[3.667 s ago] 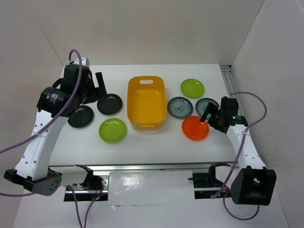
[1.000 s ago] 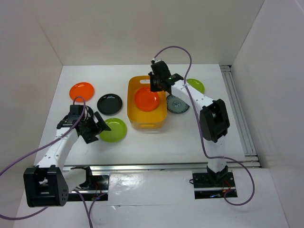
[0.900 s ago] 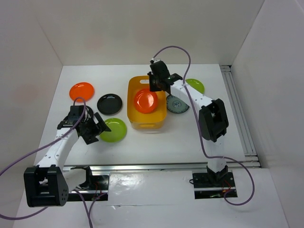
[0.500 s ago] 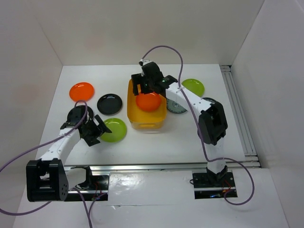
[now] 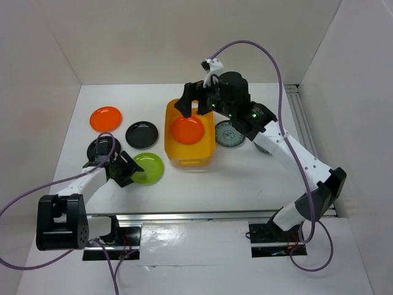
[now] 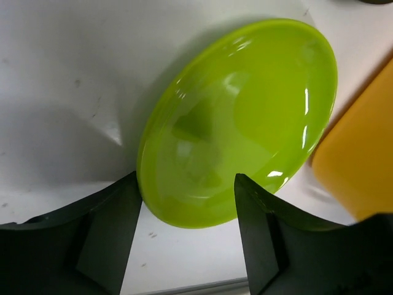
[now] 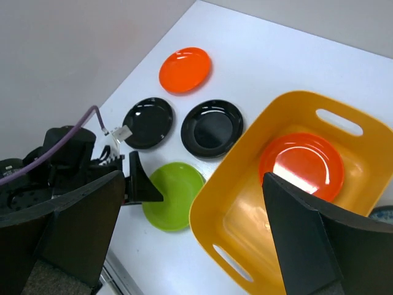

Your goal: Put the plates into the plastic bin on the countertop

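Found the near rim of the lime green plate [image 6: 239, 123] inside the parted, unclenched left tool [image 6: 187, 181], the plastic bin [image 5: 175, 153] just beyond, the right tool [image 7: 193, 179] released above it.

From above, the right arm [image 5: 288, 150] covers part of a blue-patterned white round plate [image 5: 224, 133]. The left arm [image 5: 80, 184] and its purple cable [image 5: 105, 135] cross a glossy black round plate [image 5: 97, 151]. The left gripper [image 5: 128, 172] hides the near-left rim of the lime green round plate [image 5: 150, 167].

In the left wrist view, 2 fingers [image 6: 98, 239] cover that rim on both sides. The yellow-orange plastic bin [image 6: 362, 166] is cut by the right edge, and a dark sliver [image 6: 376, 1] is too little to name.

In the right wrist view, 1 finger [image 7: 313, 246] of the right gripper [image 7: 193, 178] hides the bin's near corner.
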Action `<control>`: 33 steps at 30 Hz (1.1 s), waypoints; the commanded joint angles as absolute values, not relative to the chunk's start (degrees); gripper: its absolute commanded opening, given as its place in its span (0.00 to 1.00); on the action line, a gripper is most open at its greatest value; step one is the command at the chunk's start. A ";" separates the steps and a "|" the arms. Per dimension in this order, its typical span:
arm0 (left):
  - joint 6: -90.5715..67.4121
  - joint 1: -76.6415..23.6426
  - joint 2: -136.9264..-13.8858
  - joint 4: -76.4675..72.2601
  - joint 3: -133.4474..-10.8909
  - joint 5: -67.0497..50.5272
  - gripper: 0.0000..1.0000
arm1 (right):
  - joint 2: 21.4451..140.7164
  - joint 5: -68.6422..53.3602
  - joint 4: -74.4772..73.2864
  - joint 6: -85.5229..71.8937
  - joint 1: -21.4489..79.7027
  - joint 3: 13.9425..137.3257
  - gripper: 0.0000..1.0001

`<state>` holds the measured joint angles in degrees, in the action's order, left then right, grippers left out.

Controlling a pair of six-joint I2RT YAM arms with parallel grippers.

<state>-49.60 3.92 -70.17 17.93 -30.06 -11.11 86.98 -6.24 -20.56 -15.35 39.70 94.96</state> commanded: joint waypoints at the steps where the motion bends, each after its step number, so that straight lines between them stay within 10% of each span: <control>1: -50.71 3.78 -74.08 14.16 -26.89 -8.09 0.73 | 84.65 -5.45 -19.86 -15.21 37.89 91.41 1.00; 5: -51.85 3.78 -77.34 13.54 -26.37 -7.56 0.42 | 81.74 -4.83 -21.09 -15.21 36.57 89.13 1.00; 9: -51.86 3.78 -77.26 14.85 -26.37 -5.80 0.33 | 79.72 -4.31 -21.09 -16.26 35.25 87.81 1.00; 12: -51.86 3.78 -77.26 15.99 -26.37 -4.48 0.00 | 78.13 -4.31 -21.09 -16.79 34.72 87.80 1.00; 24: -55.55 3.25 -52.94 39.19 -46.36 2.99 0.00 | 77.52 -5.98 -20.39 -18.46 31.29 86.75 1.00; 33: -48.34 -0.69 -62.64 26.82 -64.06 -9.83 0.00 | 77.09 1.74 -22.15 -21.79 26.21 85.26 1.00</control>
